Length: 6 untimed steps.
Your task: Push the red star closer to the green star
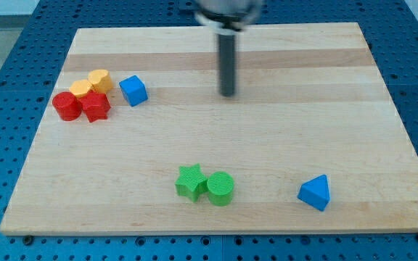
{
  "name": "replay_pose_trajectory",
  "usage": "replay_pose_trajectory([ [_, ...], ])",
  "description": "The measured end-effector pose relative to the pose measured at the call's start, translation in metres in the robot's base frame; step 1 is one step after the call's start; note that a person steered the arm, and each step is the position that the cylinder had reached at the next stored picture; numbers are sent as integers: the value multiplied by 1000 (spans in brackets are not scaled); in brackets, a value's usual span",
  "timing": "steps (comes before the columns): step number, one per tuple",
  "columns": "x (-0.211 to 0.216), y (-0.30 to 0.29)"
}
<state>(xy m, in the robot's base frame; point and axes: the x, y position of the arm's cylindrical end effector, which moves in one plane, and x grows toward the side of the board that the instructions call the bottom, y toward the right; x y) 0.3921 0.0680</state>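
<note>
The red star (pixel 96 106) sits at the view's left, touching a red cylinder (pixel 67 106) on its left and two yellow blocks (pixel 91 82) above it. The green star (pixel 190 181) lies near the view's bottom centre, touching a green cylinder (pixel 220 188) on its right. My tip (pixel 228 93) is at the upper middle of the board, far right of the red star and well above the green star, touching no block. The rod looks motion-blurred.
A blue cube (pixel 133 90) sits just right of the yellow blocks, close to the red star. A blue triangular block (pixel 315 192) lies at the bottom right. The wooden board (pixel 383 109) rests on a blue perforated table.
</note>
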Motion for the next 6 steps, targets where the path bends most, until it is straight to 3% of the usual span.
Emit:
replay_pose_trajectory([
  [1,44,108],
  [3,194,133],
  [6,193,85],
])
